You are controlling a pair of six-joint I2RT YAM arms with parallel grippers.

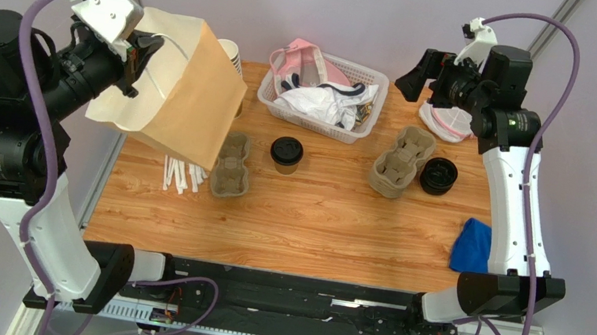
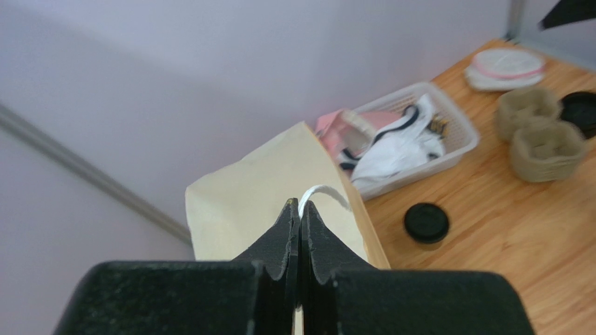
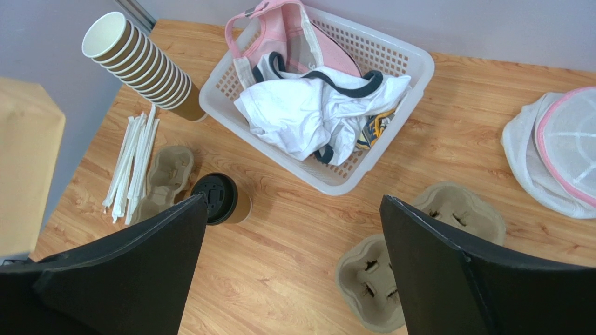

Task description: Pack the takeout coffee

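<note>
Takeout coffee (image 1: 286,157) seems light, crushable: I'd grip it gently mid-height with my open right tool (image 3: 291,202), left tool (image 2: 301,204) clamped on bag handle (image 2: 327,190).

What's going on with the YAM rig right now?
The left gripper is shut on the white handle of a paper bag, holding the bag in the air over the left edge of the table. The right gripper is open and holds nothing, raised above the far right side. The takeout coffee stands lidded on the table between two pulp cup carriers, not yet in the bag.
</note>
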